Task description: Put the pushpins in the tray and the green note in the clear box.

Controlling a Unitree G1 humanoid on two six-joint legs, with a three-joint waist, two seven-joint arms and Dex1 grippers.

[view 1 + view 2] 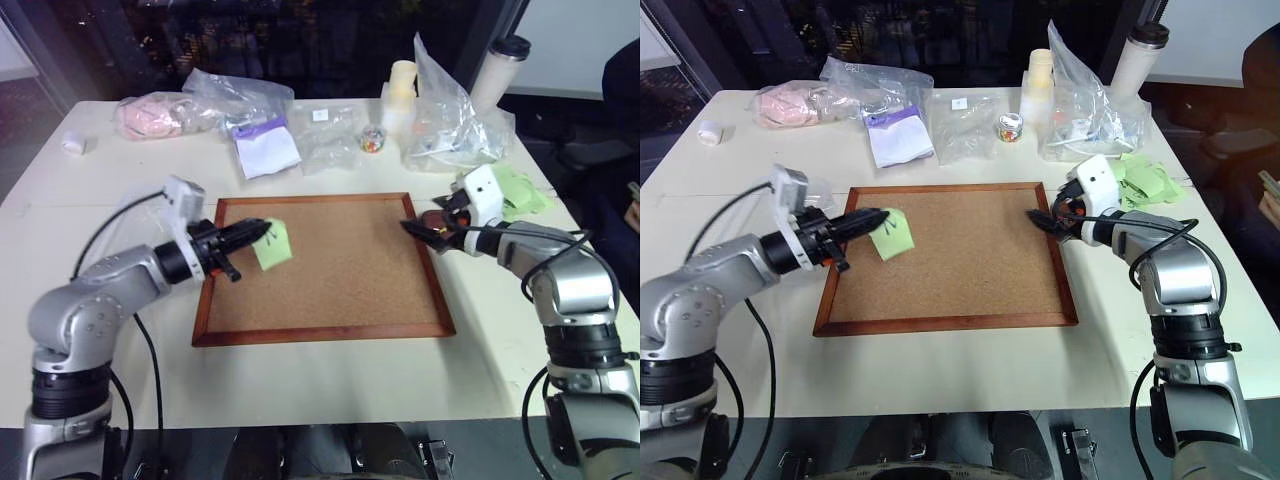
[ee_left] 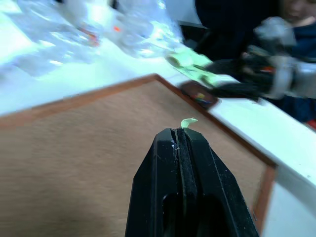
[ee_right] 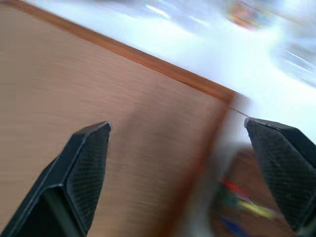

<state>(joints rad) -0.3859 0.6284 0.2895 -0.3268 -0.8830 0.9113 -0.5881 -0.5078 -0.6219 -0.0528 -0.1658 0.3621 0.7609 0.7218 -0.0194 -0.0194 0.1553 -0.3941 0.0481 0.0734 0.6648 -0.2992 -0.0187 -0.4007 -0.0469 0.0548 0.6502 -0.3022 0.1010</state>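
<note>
White table before dark windows. Left gripper clenched on green note, held above cork board. Right gripper spread wide over board's edge beside tray holding pushpins. Plastic bags behind.

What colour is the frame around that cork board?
Reddish-brown, seen best in the left eye view: cork board.

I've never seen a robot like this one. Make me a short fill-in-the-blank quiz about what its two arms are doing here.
1. The left gripper is shut on the ____ note.
2. The right gripper has its jaws ____.
3. The held note hangs over the ____ board.

Missing words: green; open; cork
</note>
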